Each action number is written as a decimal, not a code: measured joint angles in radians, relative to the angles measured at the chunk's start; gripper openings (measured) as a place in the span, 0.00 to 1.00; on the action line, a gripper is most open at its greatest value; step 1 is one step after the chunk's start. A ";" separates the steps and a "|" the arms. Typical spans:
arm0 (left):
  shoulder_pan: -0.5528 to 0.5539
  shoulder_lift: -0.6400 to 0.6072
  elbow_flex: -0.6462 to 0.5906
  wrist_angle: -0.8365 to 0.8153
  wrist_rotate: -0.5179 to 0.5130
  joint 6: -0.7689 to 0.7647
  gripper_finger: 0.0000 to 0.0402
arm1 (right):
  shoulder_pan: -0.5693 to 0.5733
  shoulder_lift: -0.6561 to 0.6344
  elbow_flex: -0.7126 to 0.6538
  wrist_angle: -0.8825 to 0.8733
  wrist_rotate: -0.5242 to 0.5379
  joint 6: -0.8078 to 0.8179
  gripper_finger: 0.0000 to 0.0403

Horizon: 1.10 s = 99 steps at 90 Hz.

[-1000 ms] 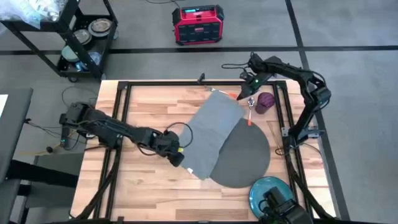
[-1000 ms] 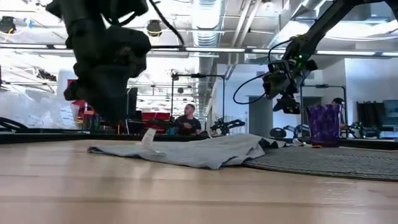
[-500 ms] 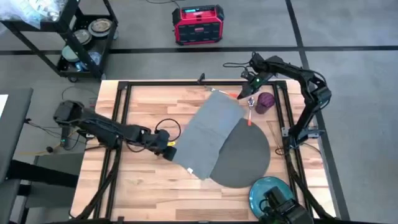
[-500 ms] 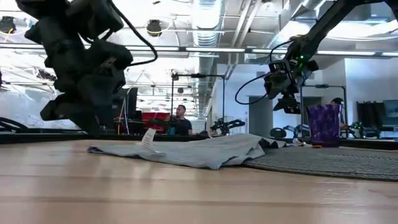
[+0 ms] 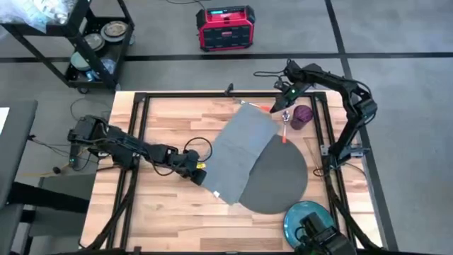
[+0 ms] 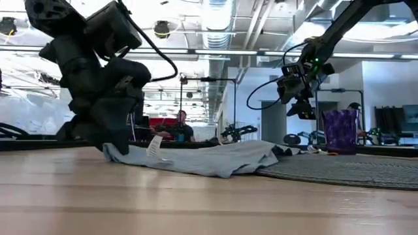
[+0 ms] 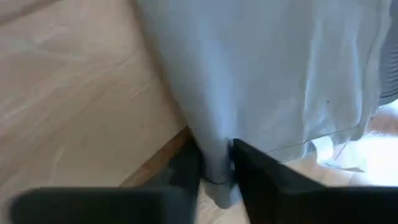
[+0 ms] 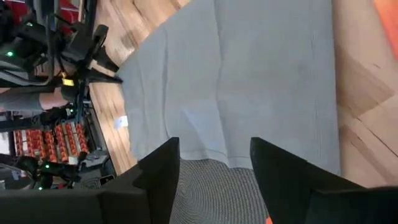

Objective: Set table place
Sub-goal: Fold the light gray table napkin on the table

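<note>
A grey napkin lies spread on the wood table, its right part over the round dark mat. My left gripper is down at the napkin's left edge, shut on it. My right gripper hangs open above the table's far right, over the orange-handled cutlery and beside the purple cup. From the right wrist, the napkin shows below the open fingers. The blue-green plate sits at the near right edge. My left gripper pinches the napkin's left edge between its two fingers, which come from the table's left, slanting down. The cloth bunches into a narrow ridge between them. The rest of the napkin lies slack on the table and the mat.
A black device stands over the plate's near side. Bare wood lies left of and in front of the napkin. Off the table are a black cart at the far left and a red box on the floor.
My left gripper, raised over the napkin's left edge a second ago, drew back toward the table's left, then came down onto that edge. The napkin otherwise lies as before.
</note>
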 joint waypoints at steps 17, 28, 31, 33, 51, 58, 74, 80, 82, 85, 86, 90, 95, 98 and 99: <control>-0.057 -0.145 0.016 -0.190 0.037 -0.044 0.00 | 0.007 0.000 0.000 -0.004 0.000 0.004 0.45; -0.133 -0.271 0.027 -0.409 0.010 -0.124 0.00 | 0.034 0.000 0.000 0.000 0.000 0.006 0.45; -0.157 -0.302 0.027 -0.455 0.010 -0.156 0.00 | 0.048 0.000 0.000 0.004 -0.001 0.010 0.45; -0.175 -0.323 0.027 -0.489 0.008 -0.178 0.00 | 0.058 0.000 0.000 0.006 -0.003 0.015 0.45; -0.338 -0.471 0.027 -0.674 -0.054 -0.386 0.00 | 0.180 0.000 0.000 0.104 0.001 0.073 0.45; -0.372 -0.484 0.027 -0.673 -0.092 -0.438 0.00 | 0.228 0.015 0.001 0.171 -0.007 0.126 0.45; -0.415 -0.456 0.015 -0.621 -0.107 -0.479 0.00 | 0.293 0.106 0.000 0.205 -0.006 0.181 0.45; -0.440 -0.432 0.015 -0.609 -0.111 -0.500 0.00 | 0.300 0.140 0.000 0.211 -0.011 0.187 0.45; -0.449 -0.424 0.015 -0.600 -0.111 -0.510 0.00 | 0.300 0.148 0.000 0.215 -0.021 0.188 0.45; -0.466 -0.409 0.015 -0.582 -0.110 -0.526 0.00 | 0.301 0.153 0.000 0.219 -0.043 0.189 0.45; -0.471 -0.403 0.015 -0.575 -0.110 -0.531 0.00 | 0.301 0.154 0.000 0.220 -0.049 0.189 0.45; -0.493 -0.384 0.015 -0.545 -0.110 -0.547 0.00 | 0.301 0.153 0.000 0.227 -0.069 0.190 0.45; -0.522 -0.369 0.015 -0.505 -0.111 -0.570 0.00 | 0.306 0.142 0.000 0.234 -0.076 0.191 0.45; -0.541 -0.360 0.020 -0.495 -0.113 -0.593 0.00 | 0.309 0.134 0.000 0.234 -0.076 0.191 0.45; -0.547 -0.357 0.022 -0.494 -0.114 -0.601 0.00 | 0.310 0.130 0.000 0.234 -0.076 0.191 0.45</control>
